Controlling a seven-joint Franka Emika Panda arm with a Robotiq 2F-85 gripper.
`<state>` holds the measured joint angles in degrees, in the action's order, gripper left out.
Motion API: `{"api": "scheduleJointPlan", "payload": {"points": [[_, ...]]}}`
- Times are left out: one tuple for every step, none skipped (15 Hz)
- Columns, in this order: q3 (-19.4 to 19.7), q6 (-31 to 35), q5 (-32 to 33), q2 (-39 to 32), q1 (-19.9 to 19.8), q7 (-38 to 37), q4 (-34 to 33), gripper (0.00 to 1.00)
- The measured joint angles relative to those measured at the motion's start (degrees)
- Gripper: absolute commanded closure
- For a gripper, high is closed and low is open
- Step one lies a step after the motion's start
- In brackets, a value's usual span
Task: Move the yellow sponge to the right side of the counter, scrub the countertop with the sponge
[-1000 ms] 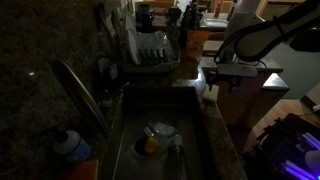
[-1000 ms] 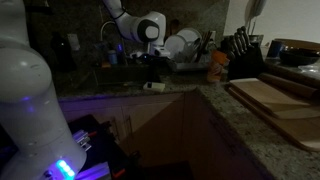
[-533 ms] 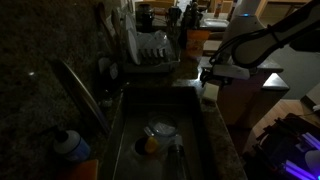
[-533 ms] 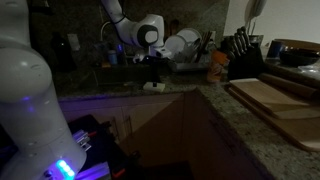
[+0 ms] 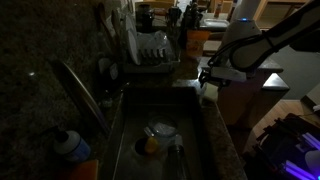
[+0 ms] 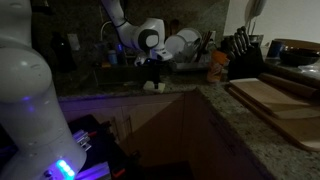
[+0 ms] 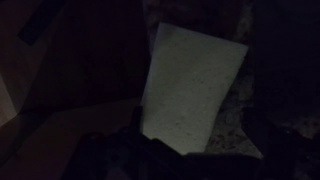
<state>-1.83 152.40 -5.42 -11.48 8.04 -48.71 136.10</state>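
Since the earlier frames, our gripper (image 5: pixel 208 80) had sunk closer to the yellow sponge (image 7: pixel 190 85), which lay flat on the worktop (image 6: pixel 245 125) strip just beside the sink (image 5: pixel 125 120). The jaws stood apart, holding nothing. We judged the grasp approach to be in hand; the next move called for straddling the sponge, then closing. We counted one sponge, one gripper and one sink.

The arm (image 6: pixel 140 28) is glossy white and rounded, with a black gripper (image 6: pixel 152 70).
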Motion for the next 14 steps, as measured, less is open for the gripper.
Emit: {"api": "scheduleJointPlan", "payload": {"points": [[0.0, 0.0, 0.0, -0.1, 0.0, 0.0, 0.0, 0.00], [0.0, 0.0, 0.0, -0.3, 0.0, 0.0, -0.1, 0.00], [0.0, 0.0, -0.2, -0.5, 0.0, 0.0, -0.3, 0.25], [0.0, 0.0, -0.8, -0.9, 0.0, 0.1, -0.5, 0.26], [0.0, 0.0, -1.6, -1.2, -0.1, 0.4, -0.6, 0.34], [0.0, -0.1, -2.9, -1.6, -0.1, 1.1, -0.7, 0.40], [0.0, -0.4, -4.4, -1.8, -0.3, 2.0, -0.8, 0.47], [0.0, -0.8, -5.6, -2.2, -0.6, 3.0, -0.9, 0.54], [0.0, -1.3, -6.2, -2.4, -1.0, 3.5, -1.1, 0.61], [0.0, -1.9, -6.5, -2.3, -1.2, 3.8, -1.4, 0.66], [0.1, -2.7, -6.5, -2.2, -1.4, 3.8, -1.7, 0.73], [0.3, -3.4, -6.5, -2.2, -1.6, 3.8, -1.9, 0.78], [0.5, -4.1, -6.4, -2.1, -1.7, 3.8, -2.1, 0.85], [0.8, -4.6, -6.4, -2.1, -1.7, 3.8, -2.3, 0.91]]}}
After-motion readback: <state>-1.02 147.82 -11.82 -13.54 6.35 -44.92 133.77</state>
